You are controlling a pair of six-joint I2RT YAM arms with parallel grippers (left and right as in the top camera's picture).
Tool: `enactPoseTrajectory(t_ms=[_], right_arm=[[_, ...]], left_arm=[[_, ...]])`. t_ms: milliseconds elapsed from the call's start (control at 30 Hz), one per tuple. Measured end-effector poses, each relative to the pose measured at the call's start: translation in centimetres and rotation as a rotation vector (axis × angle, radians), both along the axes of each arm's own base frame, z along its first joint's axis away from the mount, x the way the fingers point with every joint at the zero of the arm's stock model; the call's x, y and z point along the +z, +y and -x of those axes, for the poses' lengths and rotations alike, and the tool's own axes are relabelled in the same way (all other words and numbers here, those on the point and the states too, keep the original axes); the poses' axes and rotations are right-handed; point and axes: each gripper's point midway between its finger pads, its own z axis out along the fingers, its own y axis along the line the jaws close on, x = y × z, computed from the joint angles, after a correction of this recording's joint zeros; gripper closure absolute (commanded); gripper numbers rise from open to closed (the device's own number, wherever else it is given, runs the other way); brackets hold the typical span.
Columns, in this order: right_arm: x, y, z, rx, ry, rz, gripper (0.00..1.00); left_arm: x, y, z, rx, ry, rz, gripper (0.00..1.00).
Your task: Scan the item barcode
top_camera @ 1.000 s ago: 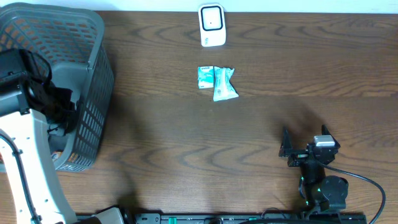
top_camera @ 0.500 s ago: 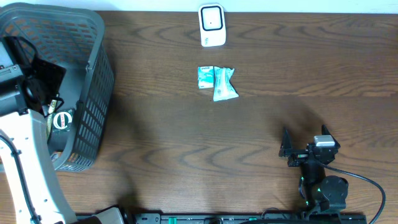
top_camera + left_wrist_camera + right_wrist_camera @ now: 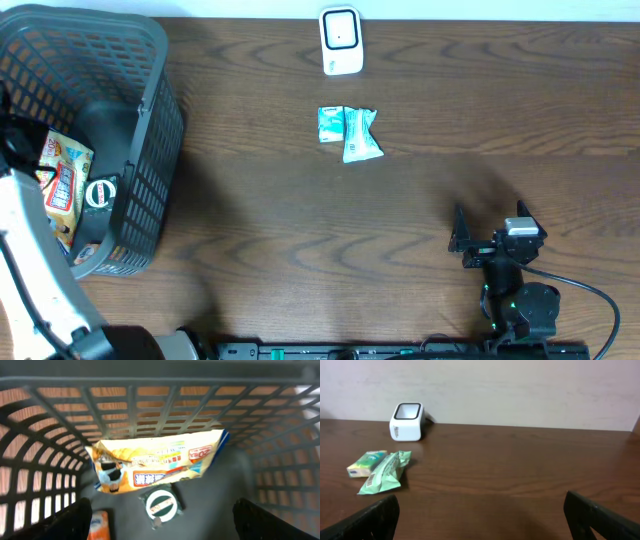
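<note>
Three things lay in the gray basket (image 3: pixel 150 150) at the left end of the table (image 3: pixel 300 230): a yellow snack bag (image 3: pixel 160 465), a round dark-rimmed item (image 3: pixel 100 193) and a small orange pack (image 3: pixel 98 525). The left gripper (image 3: pixel 161 510) hung over them, jaws spread and empty. Near the middle two green packets (image 3: pixel 349 131) lay touching, apart from the white scanner (image 3: pixel 340 41) at the far edge, and at the lower right the right gripper (image 3: pixel 457 232) held nothing, jaws spread.

Soft even light, slight wrist-view blur
</note>
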Motion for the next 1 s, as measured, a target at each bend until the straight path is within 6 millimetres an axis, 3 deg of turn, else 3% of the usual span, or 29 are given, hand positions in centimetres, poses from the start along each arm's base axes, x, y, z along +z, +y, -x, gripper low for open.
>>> enactPoseTrajectory(t_ms=[267,367,500,733,1000], right_arm=[[0.0,0.0,0.0,0.0,0.0,0.0,0.01],[0.0,0.0,0.0,0.0,0.0,0.0,0.01],[0.0,0.0,0.0,0.0,0.0,0.0,0.01],[0.0,0.0,0.0,0.0,0.0,0.0,0.01],[0.0,0.0,0.0,0.0,0.0,0.0,0.01]], left_arm=[[-6.4,0.9,-2.0,-0.058,0.168,0.081,0.11],[-8.9,0.8,-3.9,-0.176,0.204,0.116,0.11],[-11.3,0.1,-5.0,-0.304,0.255,0.161,0.11],[-13.4,-1.3,-5.3,-0.458,0.314,0.223,0.11],[-13.9,-2.4,-4.4,-0.344,0.293,0.315,0.11]])
